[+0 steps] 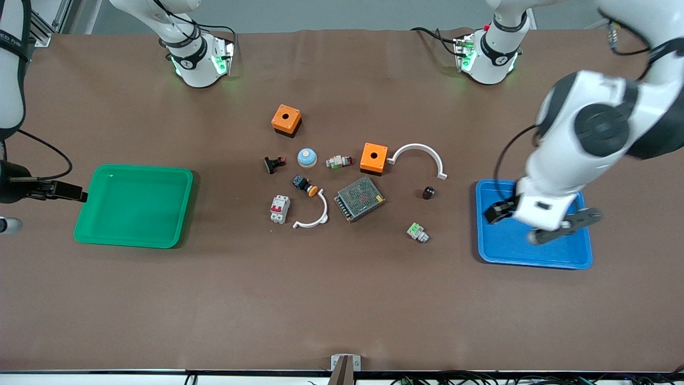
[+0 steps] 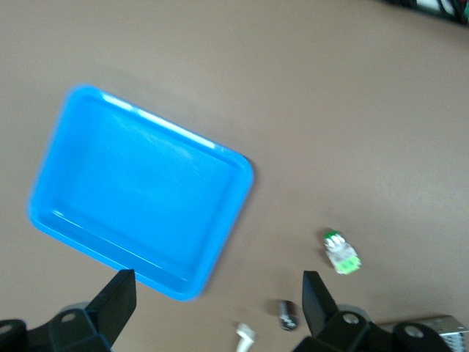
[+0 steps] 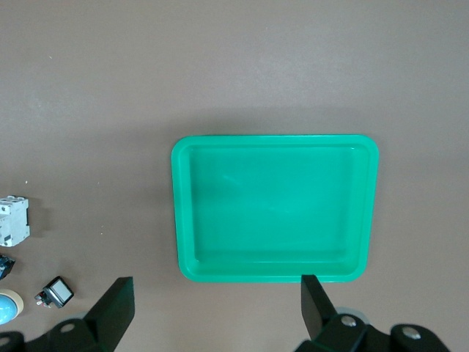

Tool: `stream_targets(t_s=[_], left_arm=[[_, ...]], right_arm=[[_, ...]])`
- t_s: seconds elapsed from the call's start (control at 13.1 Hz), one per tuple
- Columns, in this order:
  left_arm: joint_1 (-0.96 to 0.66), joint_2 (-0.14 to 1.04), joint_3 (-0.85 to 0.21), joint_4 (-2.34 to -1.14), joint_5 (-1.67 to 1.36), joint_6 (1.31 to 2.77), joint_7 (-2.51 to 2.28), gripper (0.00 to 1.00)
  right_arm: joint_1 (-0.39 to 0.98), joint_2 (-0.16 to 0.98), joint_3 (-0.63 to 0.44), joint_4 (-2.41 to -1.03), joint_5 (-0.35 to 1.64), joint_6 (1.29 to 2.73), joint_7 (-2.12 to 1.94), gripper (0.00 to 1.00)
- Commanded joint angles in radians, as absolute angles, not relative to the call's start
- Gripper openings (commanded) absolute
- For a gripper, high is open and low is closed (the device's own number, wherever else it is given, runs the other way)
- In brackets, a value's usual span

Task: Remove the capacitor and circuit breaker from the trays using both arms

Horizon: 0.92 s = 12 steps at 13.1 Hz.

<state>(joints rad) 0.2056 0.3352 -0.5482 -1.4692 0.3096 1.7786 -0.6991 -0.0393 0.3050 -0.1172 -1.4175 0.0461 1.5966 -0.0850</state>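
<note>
Left gripper hangs in the air over the blue tray at the left arm's end of the table. Its fingers stand wide apart with nothing between them. In the left wrist view the blue tray lies bare, and the capacitor shows on the table just outside it, near a green-and-white connector block.

Right gripper is at the right arm's end of the table, at the edge of the front view beside the green tray. In the right wrist view its fingers are also spread, holding nothing, over the table just outside the green tray, which lies bare.

Capacitor: small black cylinder, on the table between the blue tray and the metal mesh power-supply box, untouched. A white curved bracket lies farther from the front camera than the capacitor; the connector block lies nearer.

Breaker: white block with a red lever, on the table in the middle cluster, on the side toward the green tray, untouched. It also shows at the rim of the right wrist view. Just beside it is a second white curved bracket; a black push-button with orange cap sits close by.

Others in the cluster: two orange boxes, a blue dome, a small black-and-red clip, a second small connector.
</note>
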Motion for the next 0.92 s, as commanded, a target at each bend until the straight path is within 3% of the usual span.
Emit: stream_targets(t_s=[0.0, 0.53, 0.84], left_arm=[[0.262, 0.243, -0.56, -1.48, 0.311, 1.718, -0.596, 1.0], [0.379, 0.118, -0.522, -1.417, 0.146, 1.545, -0.261, 1.0], [0.062, 0.025, -0.093, -1.486, 0.042, 1.545, -0.12, 1.0]], right_arm=[[-0.055, 0.311, -0.097, -1.407, 0.051, 1.56, -0.078, 1.0], [-0.043, 0.23, -0.098, -1.471, 0.038, 1.502, -0.081, 1.0], [-0.041, 0.169, -0.104, -1.517, 0.035, 1.514, -0.081, 1.0]])
